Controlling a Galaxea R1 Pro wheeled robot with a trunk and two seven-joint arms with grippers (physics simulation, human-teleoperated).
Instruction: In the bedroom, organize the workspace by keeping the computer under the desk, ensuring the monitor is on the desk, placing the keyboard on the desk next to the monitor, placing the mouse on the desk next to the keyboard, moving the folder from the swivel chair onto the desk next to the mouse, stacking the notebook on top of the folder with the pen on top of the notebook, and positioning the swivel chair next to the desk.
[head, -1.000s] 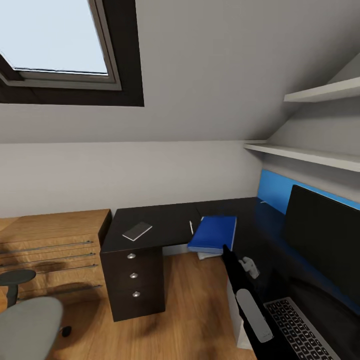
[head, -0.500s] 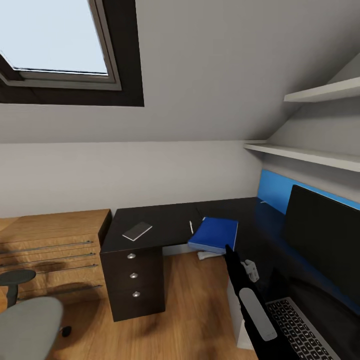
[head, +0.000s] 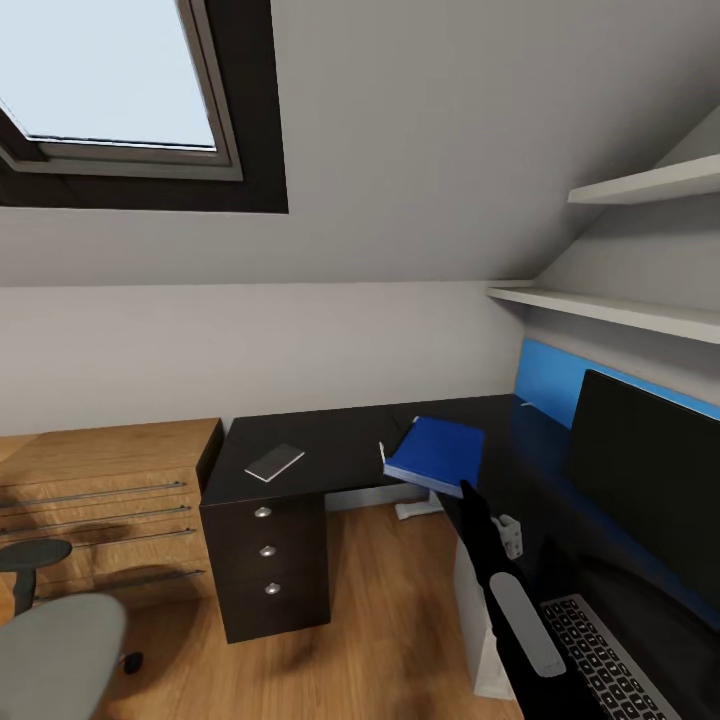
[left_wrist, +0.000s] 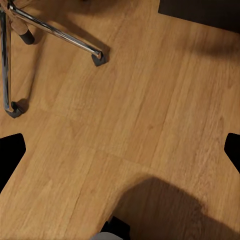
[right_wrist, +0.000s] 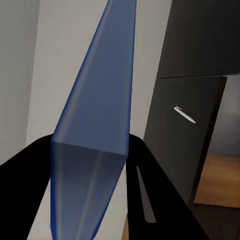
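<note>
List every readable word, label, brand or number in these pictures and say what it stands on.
None can be read.
Keyboard: pale key legends, too small to make out.
Folder, notebook, monitor: no lettering shows on them.

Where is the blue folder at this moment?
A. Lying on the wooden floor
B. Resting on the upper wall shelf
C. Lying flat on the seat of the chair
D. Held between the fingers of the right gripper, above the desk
D: in the right wrist view the blue folder sits clamped in the right gripper, and the head view shows it raised over the desk.
</note>
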